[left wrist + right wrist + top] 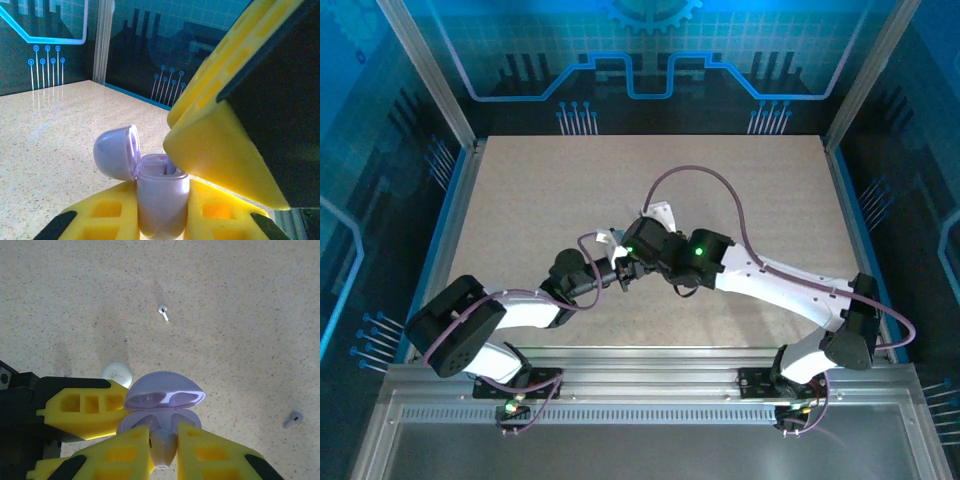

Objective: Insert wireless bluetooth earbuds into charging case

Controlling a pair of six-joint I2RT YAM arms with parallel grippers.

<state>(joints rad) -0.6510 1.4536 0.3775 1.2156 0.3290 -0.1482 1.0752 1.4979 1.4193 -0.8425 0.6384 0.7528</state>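
The charging case (161,192) is pale, with its domed lid (116,152) hinged open. It stands upright between the yellow fingers of my left gripper (162,216), which is shut on its body. My right gripper (164,440) hangs just above the open case (165,387), shut on one white earbud (164,449) that points down at the wells. One right finger (215,145) overhangs the case mouth. A second earbud (163,311) lies on the table beyond. From above, the left gripper (617,276) and right gripper (638,262) meet at mid-table.
A small round white disc (117,373) lies on the table just behind the left finger (85,407). A tiny grey bit (292,418) lies to the right. Speckled beige tabletop (740,200) surrounds the grippers, fenced by blue walls.
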